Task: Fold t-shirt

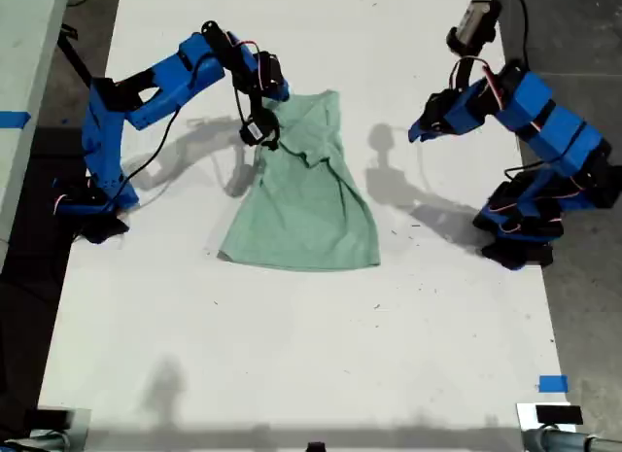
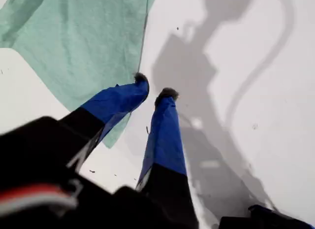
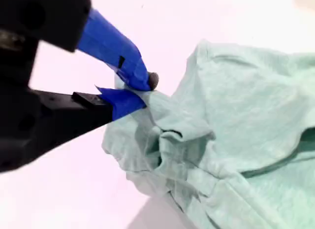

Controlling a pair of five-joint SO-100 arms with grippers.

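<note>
Overhead, white table (image 1: pixel 292 355) holds the t-shirt (image 1: pixel 306 209); dark floor (image 1: pixel 583 306) around.

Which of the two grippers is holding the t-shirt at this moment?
My second gripper, on the exterior view's left: its jaws pinch a bunched edge of the t-shirt. My first gripper hangs apart above the bare table.

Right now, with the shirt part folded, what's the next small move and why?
Probably carry my second pincer a little further across the t-shirt, then release. It is pinched shut on a bunched fold at the shirt's edge, so the fold isn't laid flat. My first pincer hangs slightly open, off the cloth.
</note>
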